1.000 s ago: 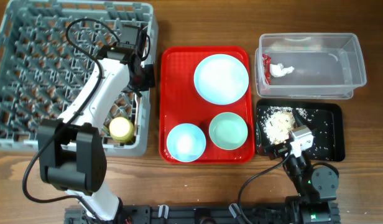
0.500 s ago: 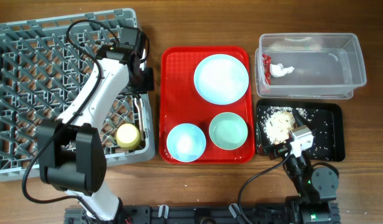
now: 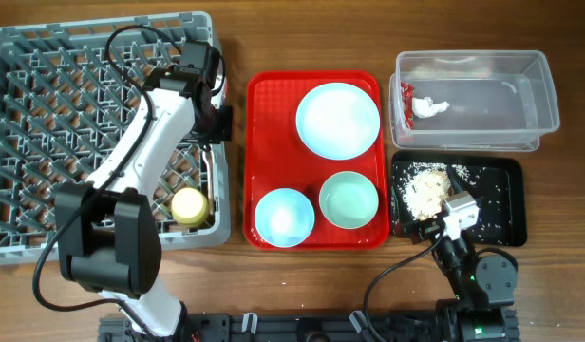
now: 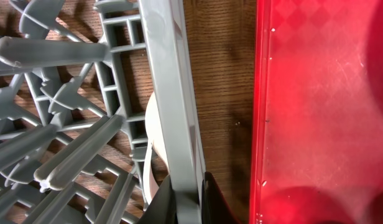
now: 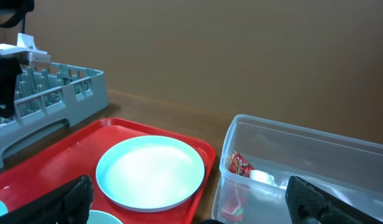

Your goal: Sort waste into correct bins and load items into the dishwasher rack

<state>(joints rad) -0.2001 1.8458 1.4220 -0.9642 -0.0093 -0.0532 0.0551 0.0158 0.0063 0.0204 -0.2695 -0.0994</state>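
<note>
Two bowls (image 3: 284, 215) (image 3: 349, 199), one plate (image 3: 337, 119), one cup (image 3: 187, 203), two bins (image 3: 544, 104) (image 3: 512, 207), one rack (image 3: 46, 95)

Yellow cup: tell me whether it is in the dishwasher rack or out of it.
In. In the overhead view the yellow cup lies inside the walls of the grey rack, at its lower right corner.

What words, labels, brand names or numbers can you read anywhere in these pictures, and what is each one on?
No text can be read in any view.
wrapper in the clear tub: it carries red-and-white print, but this is too small and blurred to read.
dishwasher rack and red tray: no lettering or marks show.
</note>
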